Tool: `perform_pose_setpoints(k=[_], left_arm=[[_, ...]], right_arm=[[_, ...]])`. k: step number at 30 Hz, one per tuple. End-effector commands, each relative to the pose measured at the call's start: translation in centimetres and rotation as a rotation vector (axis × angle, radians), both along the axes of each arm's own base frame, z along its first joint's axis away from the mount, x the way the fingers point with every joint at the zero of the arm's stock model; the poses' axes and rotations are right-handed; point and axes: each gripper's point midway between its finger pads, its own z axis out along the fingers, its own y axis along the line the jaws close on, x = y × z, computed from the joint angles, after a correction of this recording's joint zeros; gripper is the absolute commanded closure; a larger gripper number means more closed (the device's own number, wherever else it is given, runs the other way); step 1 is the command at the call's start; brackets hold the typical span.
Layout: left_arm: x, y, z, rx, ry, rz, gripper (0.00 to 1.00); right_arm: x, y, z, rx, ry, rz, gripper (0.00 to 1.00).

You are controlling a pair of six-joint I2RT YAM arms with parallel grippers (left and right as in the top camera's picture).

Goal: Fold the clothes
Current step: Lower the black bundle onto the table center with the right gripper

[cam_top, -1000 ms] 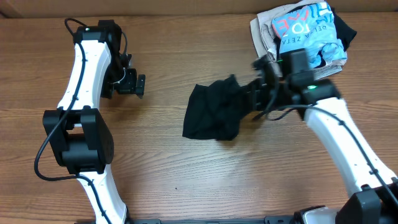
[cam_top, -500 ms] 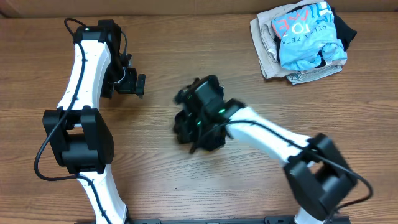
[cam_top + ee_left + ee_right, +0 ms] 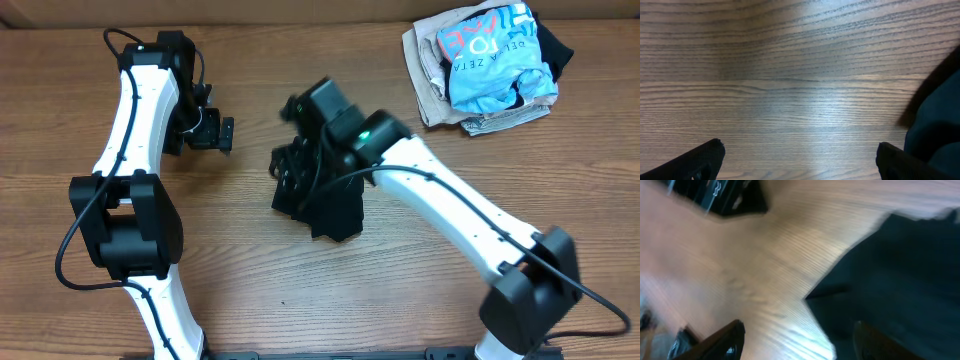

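The clothes (image 3: 335, 205) are one black garment lying in a crumpled heap at the middle of the table. My right gripper (image 3: 292, 172) hovers over its left part. In the right wrist view, which is blurred, the right gripper (image 3: 800, 342) is open. Bare wood shows between its fingers, and one finger (image 3: 885, 340) is above the black cloth (image 3: 890, 270). My left gripper (image 3: 215, 135) stands open to the left of the garment, apart from it. In the left wrist view the left gripper (image 3: 797, 160) holds nothing, and the black cloth (image 3: 940, 115) shows at the right edge.
A pile of other garments (image 3: 490, 65), a light-blue shirt with red and white lettering on beige ones, lies at the back right corner. Wooden tabletop (image 3: 250, 290) shows in front of and around the black garment.
My right arm swung from the right side to the table's middle, carrying the black garment with it. Its jaws opened and let go of the cloth. The left arm stayed still.
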Motion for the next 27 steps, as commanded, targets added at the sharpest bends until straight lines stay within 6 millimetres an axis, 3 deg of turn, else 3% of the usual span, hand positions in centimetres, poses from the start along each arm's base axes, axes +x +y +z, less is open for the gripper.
perform_pose_setpoints(k=[1, 5, 7, 8, 10, 15, 18, 19, 21, 24, 27], left_arm=[[-0.1, 0.1, 0.1, -0.001, -0.003, 0.008, 0.00], [0.1, 0.1, 0.1, -0.001, -0.009, 0.008, 0.00], [0.2, 0.1, 0.1, -0.001, -0.015, 0.008, 0.00], [0.3, 0.0, 0.1, -0.004, -0.016, 0.008, 0.00], [0.2, 0.0, 0.1, -0.009, -0.016, 0.009, 0.00], [0.3, 0.0, 0.1, -0.008, -0.019, 0.008, 0.00], [0.5, 0.0, 0.1, -0.008, -0.027, 0.008, 0.00], [0.6, 0.0, 0.1, -0.008, -0.029, 0.008, 0.00], [0.6, 0.0, 0.1, -0.008, -0.030, 0.008, 0.00], [0.6, 0.0, 0.1, -0.008, -0.029, 0.008, 0.00], [0.6, 0.0, 0.1, -0.008, -0.030, 0.008, 0.00]], right_arm=[[2.8, -5.3, 0.3, -0.112, -0.006, -0.296, 0.27], [2.6, -7.7, -3.3, -0.150, 0.111, -0.367, 0.28], [2.5, -7.7, -5.5, -0.149, 0.151, -0.374, 0.41], [2.4, -7.5, -6.9, -0.143, 0.160, -0.371, 0.57], [2.2, -7.1, -8.8, -0.131, 0.176, -0.384, 0.71], [1.1, -5.8, -13.8, -0.131, 0.186, -0.365, 0.76], [0.3, -5.4, -17.2, -0.168, 0.237, -0.371, 0.65], [-0.1, -5.4, -18.5, -0.181, 0.264, -0.365, 0.56], [-0.3, -5.1, -19.5, -0.173, 0.294, -0.357, 0.45], [0.5, -5.3, -18.8, -0.153, 0.287, -0.363, 0.33], [1.7, -5.6, -16.6, -0.144, 0.265, -0.355, 0.23]])
